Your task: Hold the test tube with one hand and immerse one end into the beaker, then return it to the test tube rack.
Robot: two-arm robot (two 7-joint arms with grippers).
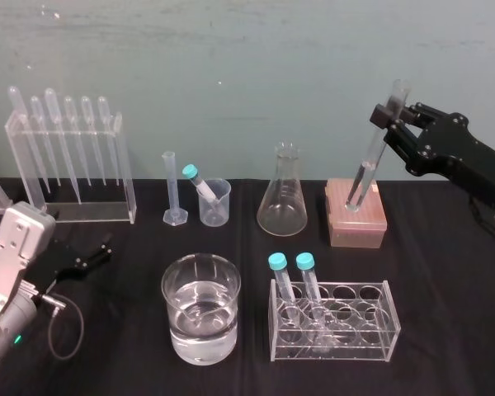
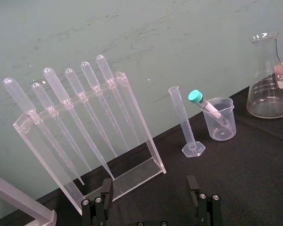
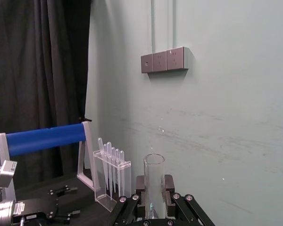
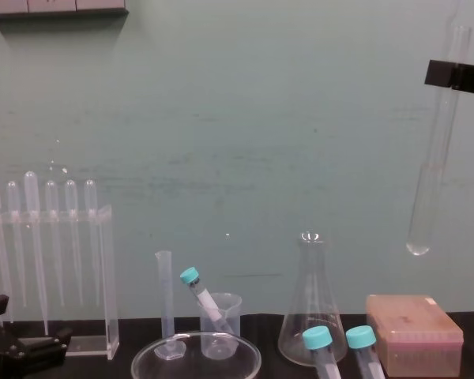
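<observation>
Right gripper (image 1: 388, 115) tight around the test tube (image 1: 368, 167) near its mouth; tube aloft above pink box (image 1: 359, 223)

Surface finishes. Test tube (image 1: 371, 161), beaker (image 1: 200, 346) and conical flask (image 1: 282, 198): clear glass, smooth and glossy. Test tube rack (image 1: 371, 330) and pipette stand (image 1: 124, 165): transparent hard plastic with polished, light-catching edges. Tube caps (image 1: 278, 261): teal plastic, satin. Box (image 1: 356, 219): pinkish plastic, dull and slightly translucent. Table cover (image 1: 454, 322): black cloth — matt, no sheen. My right gripper (image 1: 389, 118) and my left gripper (image 2: 149, 186): matt black bodies with small bright metal screw heads. Wall (image 1: 231, 66): pale green paint — matt and scuffed.
</observation>
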